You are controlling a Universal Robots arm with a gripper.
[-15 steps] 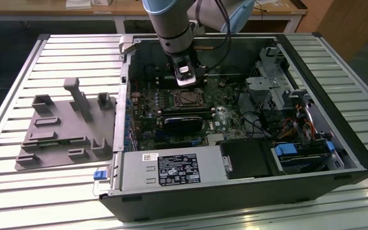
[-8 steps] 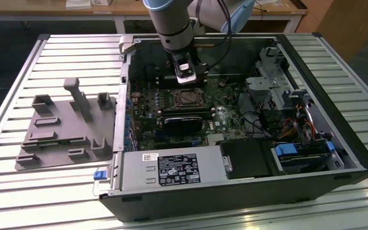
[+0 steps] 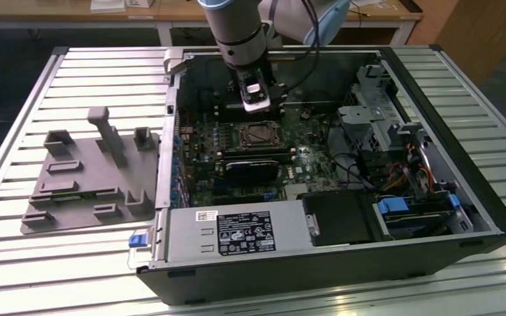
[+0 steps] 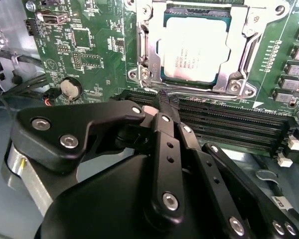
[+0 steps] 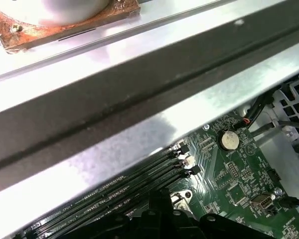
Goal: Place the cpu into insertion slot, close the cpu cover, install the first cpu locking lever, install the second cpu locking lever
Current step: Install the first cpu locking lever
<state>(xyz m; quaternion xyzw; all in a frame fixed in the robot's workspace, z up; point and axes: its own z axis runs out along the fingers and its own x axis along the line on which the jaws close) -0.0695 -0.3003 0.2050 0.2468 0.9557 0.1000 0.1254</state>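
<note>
Hand (image 4: 160, 105) is clenched, tips together, nothing visibly gripped. It sits low over the board, right at the near edge of the cpu cover (image 4: 224, 80). Just past the tips the cover lies flat on the insertion slot (image 4: 159, 59), w/ the cpu (image 4: 194, 47) seated inside and showing through the window. So placing & closing look done. Step in hand is prob. a locking lever (image 4: 199, 91), the thin rod along the cover's near side; can't tell if it's latched. That work calls for a short, firm push w/o slipping onto the board. Under the hand run long memory slots (image 4: 229, 119), so clearance is tight. Off to one side is a coin battery (image 4: 70, 88). Farther out are the case rail (image 5: 139, 109) and a grey tray (image 3: 86, 184) on the tabletop (image 3: 86, 85).
</note>
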